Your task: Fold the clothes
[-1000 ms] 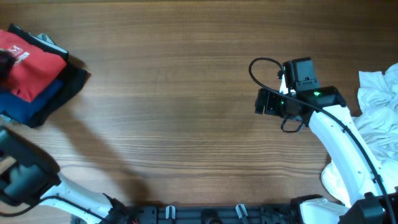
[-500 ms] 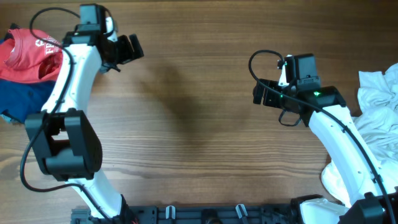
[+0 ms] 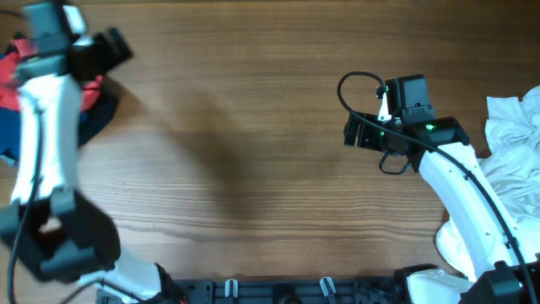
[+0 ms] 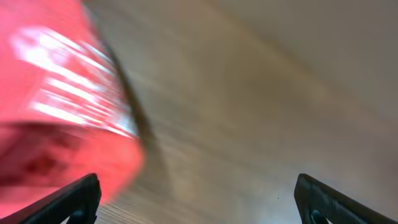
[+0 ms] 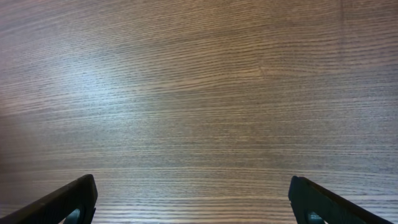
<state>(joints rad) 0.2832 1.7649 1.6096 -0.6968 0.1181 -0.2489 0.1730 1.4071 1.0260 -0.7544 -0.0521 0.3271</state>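
Overhead, the red T-shirt point(image 3: 8, 74) lies at 10 o'clock on the table point(image 3: 253, 169), atop a blue garment point(image 3: 7, 127). The blurred left gripper point(image 3: 105, 49) is just beside it, and the right gripper point(image 3: 350, 135) hangs toward 3 o'clock, near a white cloth point(image 3: 515, 135). In the left wrist view the jaws stand apart holding nothing, with the shirt at 9 o'clock; in the right wrist view the jaws are likewise apart over wood.

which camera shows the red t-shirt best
The left wrist view: the red t-shirt fills its left side, white lettering visible though blurred. Overhead shows only red slivers at the far left, behind the left arm. The right wrist view shows only table.
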